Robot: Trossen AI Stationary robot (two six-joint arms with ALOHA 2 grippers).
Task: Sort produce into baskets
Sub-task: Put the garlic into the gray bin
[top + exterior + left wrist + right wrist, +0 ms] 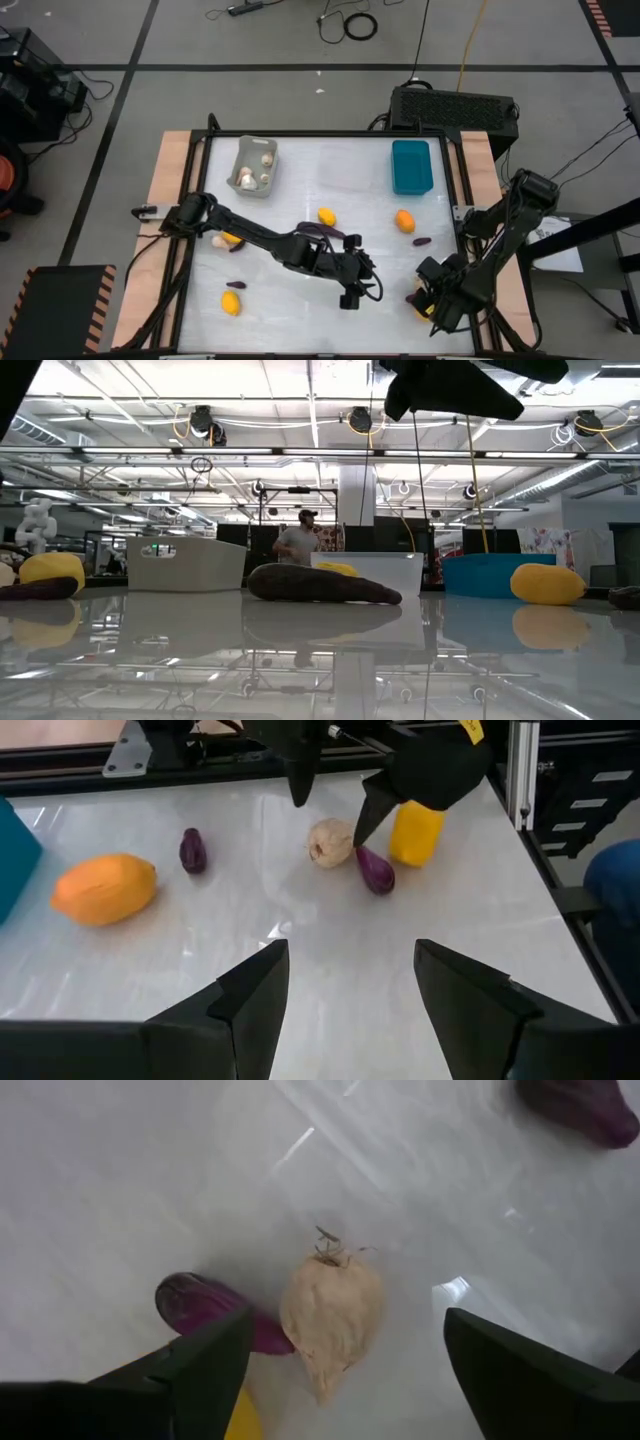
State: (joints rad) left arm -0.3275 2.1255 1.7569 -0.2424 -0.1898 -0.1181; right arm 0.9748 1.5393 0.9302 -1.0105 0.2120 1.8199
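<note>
My right gripper (pixel 428 303) is open near the table's front right and points down over a whitish garlic bulb (pixel 332 1315). Its fingers stand on either side of the bulb, which lies on the table against a small purple piece (pixel 215 1310) and beside a yellow fruit (pixel 415 832). My left gripper (pixel 350 293) is open and empty near the front middle, and its wrist view faces the right gripper (pixel 330 805). The grey basket (pixel 255 165) holds whitish bulbs, and the teal basket (pixel 410 167) stands at the far right. The clear basket (pixel 370 570) stands between them.
A long eggplant (pixel 320 230) and a yellow fruit (pixel 327 216) lie mid-table. An orange fruit (pixel 404 220) and a purple piece (pixel 421 241) lie to their right. More pieces lie at the left (pixel 231 303). A black vented box (pixel 455 105) stands beyond the far edge.
</note>
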